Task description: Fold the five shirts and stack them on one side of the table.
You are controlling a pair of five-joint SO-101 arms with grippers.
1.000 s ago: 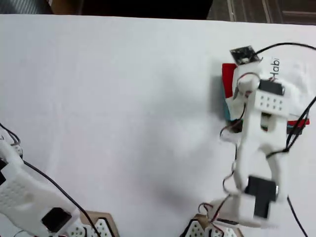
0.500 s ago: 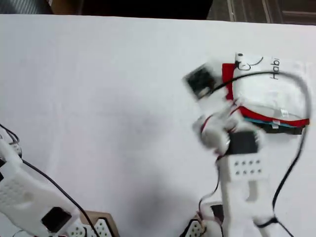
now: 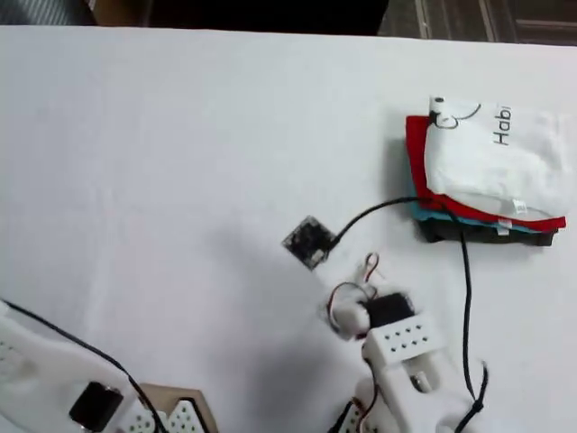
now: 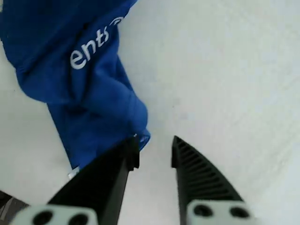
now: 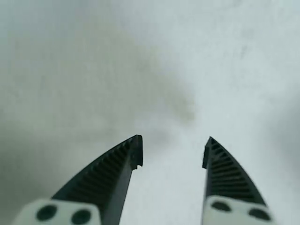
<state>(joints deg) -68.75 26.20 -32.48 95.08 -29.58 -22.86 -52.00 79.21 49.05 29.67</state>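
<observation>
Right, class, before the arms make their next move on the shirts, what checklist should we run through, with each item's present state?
1. Folded stack neat at one side of the table: ok.
2. Five shirts in it: not ok, four colours show.
3. Blue shirt folded: not ok, crumpled.
4. Left jaws open at the blue shirt's edge: ok.
5. Right jaws open, empty, over bare table: ok.

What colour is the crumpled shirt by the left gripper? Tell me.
Blue, with white lettering. The shirt shows best in the left wrist view.
</observation>
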